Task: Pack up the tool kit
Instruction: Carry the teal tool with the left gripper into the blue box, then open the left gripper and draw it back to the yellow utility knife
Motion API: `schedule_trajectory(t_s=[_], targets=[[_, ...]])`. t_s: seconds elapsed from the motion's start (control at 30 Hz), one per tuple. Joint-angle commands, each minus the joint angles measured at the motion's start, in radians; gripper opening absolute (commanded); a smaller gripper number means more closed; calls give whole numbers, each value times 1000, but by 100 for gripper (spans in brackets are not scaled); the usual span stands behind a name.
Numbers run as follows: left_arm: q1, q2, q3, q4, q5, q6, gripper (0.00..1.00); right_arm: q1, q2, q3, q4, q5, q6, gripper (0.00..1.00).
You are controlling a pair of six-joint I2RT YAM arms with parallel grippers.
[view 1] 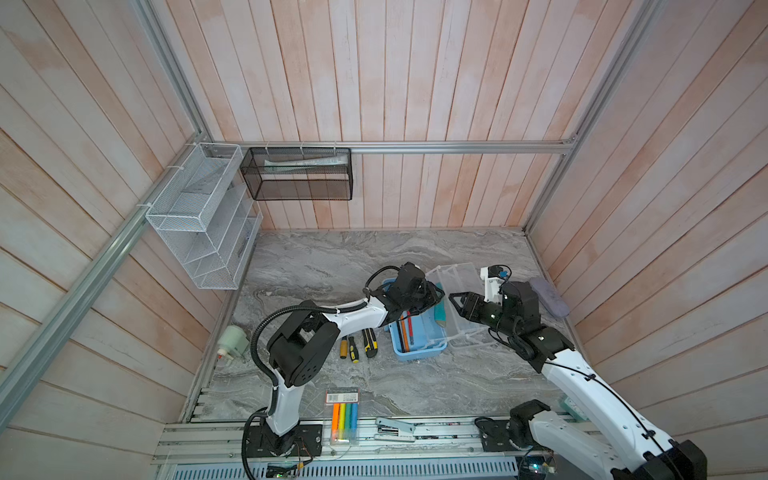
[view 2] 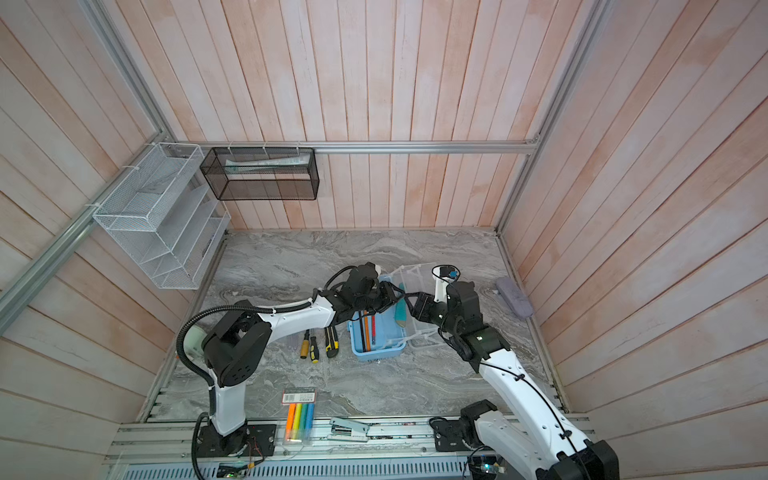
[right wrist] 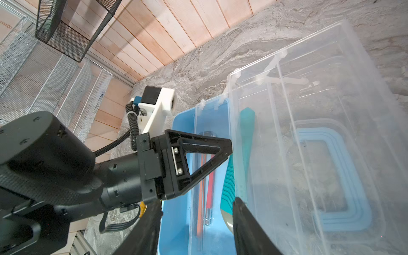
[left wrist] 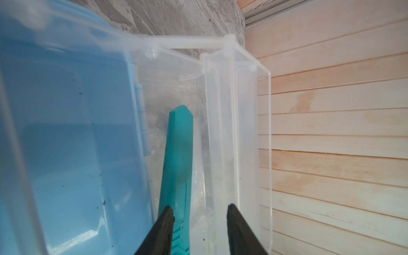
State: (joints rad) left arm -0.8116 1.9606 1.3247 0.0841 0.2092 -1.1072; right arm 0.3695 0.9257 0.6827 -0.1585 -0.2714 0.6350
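Observation:
The tool kit (view 1: 417,345) is a light blue box standing open mid-table, its clear lid (view 1: 465,291) swung out to the right. Through the lid the blue handle (right wrist: 344,181) shows. A red tool (right wrist: 210,183) and an orange one (right wrist: 200,198) lie in the box. A teal-handled tool (left wrist: 178,150) rests in the clear inner tray. My left gripper (left wrist: 201,212) hovers over it, open. My right gripper (right wrist: 196,212) faces it from the right, open.
Two yellow-black screwdrivers (view 1: 348,348) and a utility knife (view 1: 370,343) lie left of the box. A marker pack (view 1: 344,415) and a stapler (view 1: 395,430) sit at the front edge. A grey-lilac case (view 1: 548,297) lies by the right wall. Wire baskets (view 1: 199,216) hang at the back left.

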Motion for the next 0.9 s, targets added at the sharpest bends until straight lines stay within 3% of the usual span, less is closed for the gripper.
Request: schedule_trajectory(t_s=[0.0, 0.07, 0.23, 0.47, 0.63, 0.87], targets=[[15, -103, -26, -66, -67, 81, 45, -7, -2, 0, -18, -16, -17, 51], [29, -148, -50, -102, -85, 129, 46, -6, -2, -1, -20, -21, -18, 51], [28, -271, -61, -362, -271, 309, 48, -4, -14, -8, -21, -53, -20, 51], [26, -374, -151, -566, -467, 371, 49, 30, 5, -27, -6, -54, -20, 54], [33, -425, -277, -577, -514, 338, 51, 61, 29, -23, -2, -37, -23, 60], [52, -449, -394, -524, -495, 317, 56, 81, 59, -18, 0, -19, -31, 65]])
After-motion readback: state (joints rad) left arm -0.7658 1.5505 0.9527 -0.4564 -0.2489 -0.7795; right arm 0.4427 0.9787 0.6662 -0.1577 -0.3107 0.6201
